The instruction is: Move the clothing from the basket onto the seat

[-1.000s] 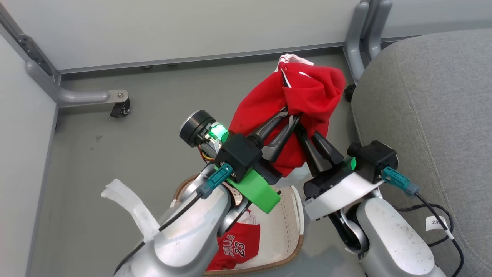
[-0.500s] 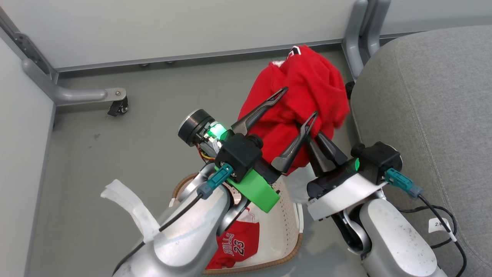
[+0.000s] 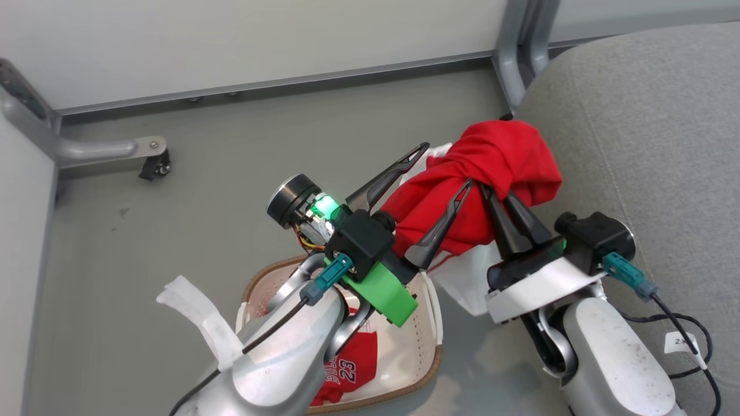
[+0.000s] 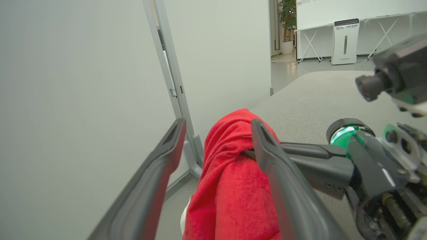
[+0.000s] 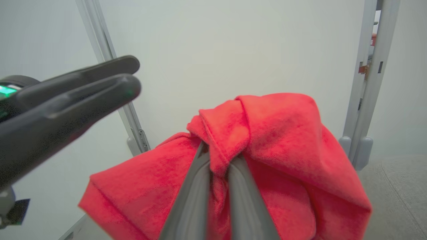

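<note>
Head view: right gripper [image 3: 496, 193] pinches red garment [image 3: 503, 159] at seat [image 3: 636, 115] edge, likely for dropping; left gripper [image 3: 446, 166] spread wide.

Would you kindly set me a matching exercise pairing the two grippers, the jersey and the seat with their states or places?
Column one:
1. left gripper
2. right gripper
3. jersey
4. seat

Column two:
A. lying in the basket
B. grey, at the head view's right
C. open
D. shut on the red garment

Pairs: 1-C, 2-D, 3-A, 4-B.
</note>
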Available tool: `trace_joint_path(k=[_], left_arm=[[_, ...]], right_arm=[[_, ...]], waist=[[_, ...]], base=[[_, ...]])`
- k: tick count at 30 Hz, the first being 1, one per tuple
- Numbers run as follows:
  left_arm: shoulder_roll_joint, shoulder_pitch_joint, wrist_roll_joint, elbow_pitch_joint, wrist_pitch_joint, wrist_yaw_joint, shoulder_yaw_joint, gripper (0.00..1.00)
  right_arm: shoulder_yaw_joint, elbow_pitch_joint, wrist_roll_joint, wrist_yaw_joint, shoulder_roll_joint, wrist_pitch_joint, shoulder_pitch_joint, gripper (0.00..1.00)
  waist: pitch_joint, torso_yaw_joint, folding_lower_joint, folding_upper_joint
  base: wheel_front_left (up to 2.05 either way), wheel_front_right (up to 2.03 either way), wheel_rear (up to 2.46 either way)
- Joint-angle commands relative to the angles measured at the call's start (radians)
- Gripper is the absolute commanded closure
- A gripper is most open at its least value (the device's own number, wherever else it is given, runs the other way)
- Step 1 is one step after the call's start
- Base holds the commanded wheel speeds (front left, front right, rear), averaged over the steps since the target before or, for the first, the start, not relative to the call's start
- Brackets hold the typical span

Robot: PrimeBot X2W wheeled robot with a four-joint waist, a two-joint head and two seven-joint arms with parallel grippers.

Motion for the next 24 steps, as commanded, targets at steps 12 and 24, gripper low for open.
trace_joint_path(k=[12,24], left_arm=[[0.019,0.004,0.021,0.013,0.001,0.000,-0.013,0.00],[0.033,-0.029,0.020,0.021,0.001,-0.002,-0.026,0.00]], right_arm=[[-0.194,-0.047,-0.056,-0.001,-0.008,-0.004,0.067,1.00],[-0.355,-0.105,-0.066,-0.001,-0.012,-0.004,0.135,1.00]], waist=[[0.050,-0.159,0.0000,0.0079],[0.100,-0.270,0.0000,0.0079]], base=[[0.00,0.00,0.00],[0.00,0.00,0.00]])
